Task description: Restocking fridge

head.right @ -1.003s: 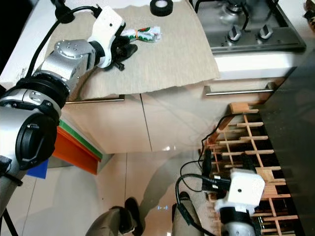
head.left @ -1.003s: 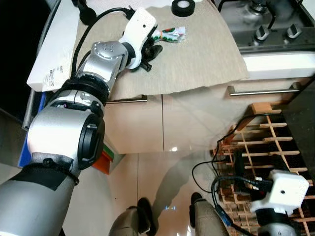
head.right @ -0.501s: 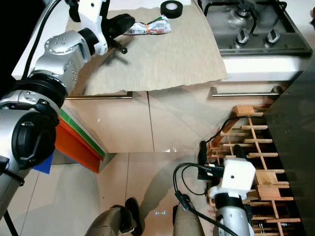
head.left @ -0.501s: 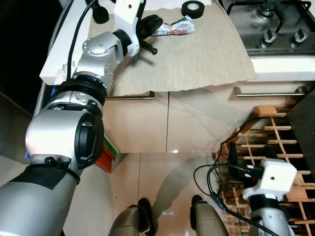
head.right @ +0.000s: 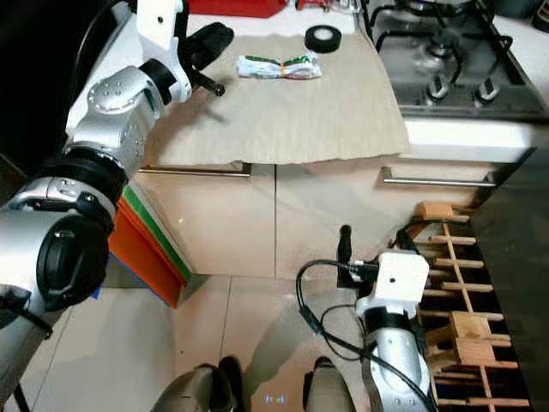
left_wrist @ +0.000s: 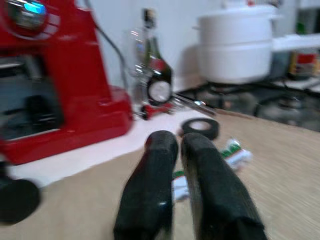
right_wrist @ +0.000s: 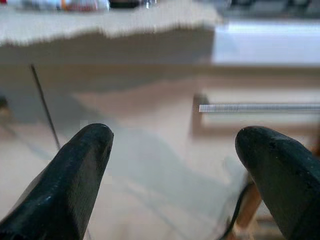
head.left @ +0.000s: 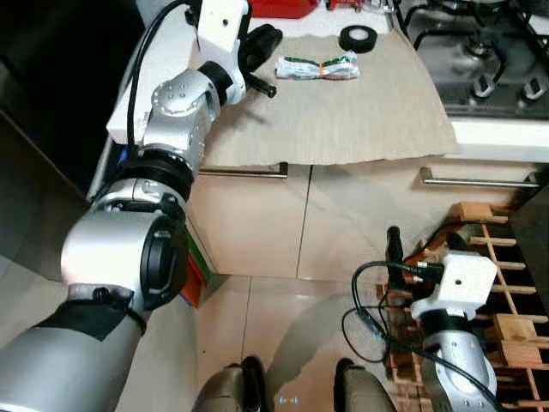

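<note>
The left pincer (left_wrist: 172, 150) is raised over the back left part of the kitchen surface (head.right: 283, 120), which is covered by a beige woven cloth (head.left: 343, 112). Its two black fingers (left_wrist: 150, 190) lie pressed together with nothing between them. Just beyond the fingertips, on the cloth, lies a small white packet with green and red printing (head.right: 278, 66), apart from the pincer; the printing is too blurred to read. A black roll of tape (head.right: 322, 38) sits near the packet, further back on the cloth. Behind these stand a glossy red appliance (left_wrist: 55, 85) and a dark glass bottle with a round label (left_wrist: 156, 75), whose writing cannot be made out. A white lidded pot (left_wrist: 235, 47) rests on the steel gas hob (head.right: 446, 60) to the right, where two knobs show on the front edge.

The right pincer (right_wrist: 175, 165) hangs low in front of the pale cabinet doors (head.right: 326, 206), its fingers (right_wrist: 75, 175) spread wide and holding nothing. A steel bar handle (right_wrist: 257, 107) shows on the cabinet ahead of it. Beside that arm stands a wooden wine rack (head.right: 463, 283) on the glossy tiled floor (head.right: 223, 343). Flat orange and green items (head.right: 150, 245) lean at the left end of the cabinets.
</note>
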